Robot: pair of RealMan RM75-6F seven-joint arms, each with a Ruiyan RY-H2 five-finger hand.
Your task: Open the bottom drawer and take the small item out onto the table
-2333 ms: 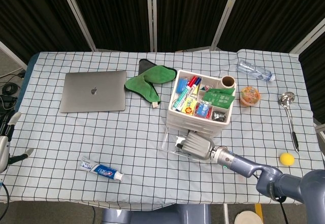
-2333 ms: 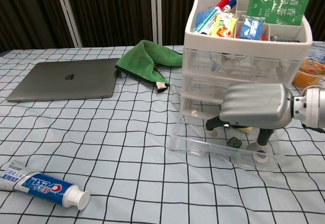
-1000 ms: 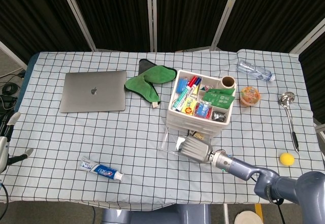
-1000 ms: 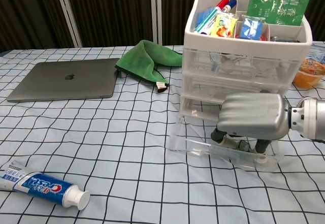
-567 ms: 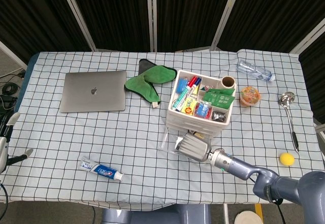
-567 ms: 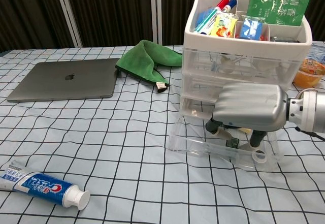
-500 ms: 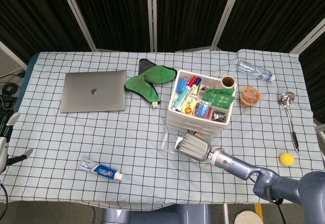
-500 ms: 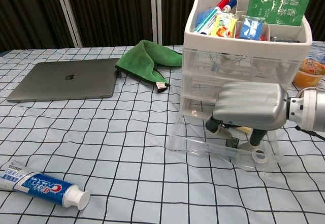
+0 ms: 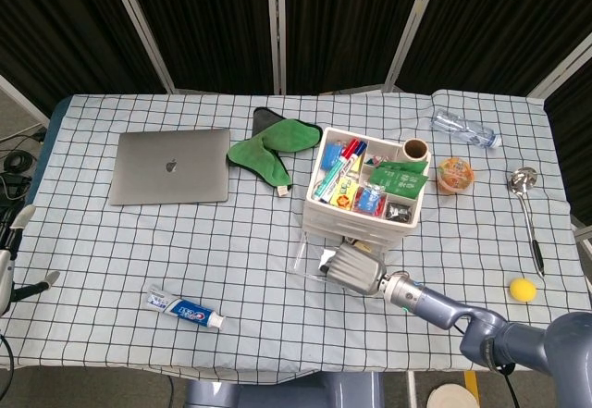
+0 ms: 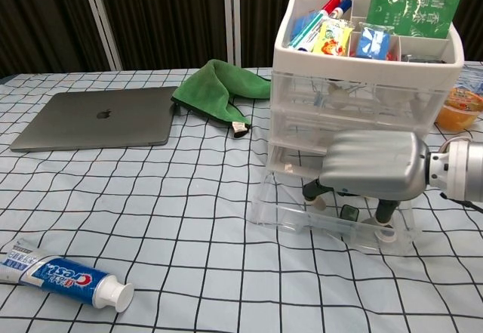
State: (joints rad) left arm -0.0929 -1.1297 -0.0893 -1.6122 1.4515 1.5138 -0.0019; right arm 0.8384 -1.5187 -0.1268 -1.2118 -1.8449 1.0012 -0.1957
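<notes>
The fingers (image 10: 315, 190) of the right hand (image 10: 370, 173) are seen reaching down, spread apart, into the pulled-out bottom drawer (image 10: 332, 223) of the clear drawer unit (image 10: 355, 114); nothing is seen gripped between them. A small dark item (image 10: 349, 213) is seen lying on the drawer floor between two of the fingers, though whether it is touched cannot be told. The back of the right hand is held level just in front of the drawer unit, above the open drawer, with the wrist and arm extending away to the right of the unit. In the head view the right hand (image 9: 356, 270) is seen at the near face of the drawer unit (image 9: 368, 189).

The left hand (image 9: 7, 269) is found far to the left of the drawer unit, over the tabletop's left edge, holding nothing, with its fingers apart.

A toothpaste tube (image 10: 64, 275) lies near and left of the unit, a laptop (image 10: 98, 118) far left, and a green cloth (image 10: 219, 84) just left of it.
</notes>
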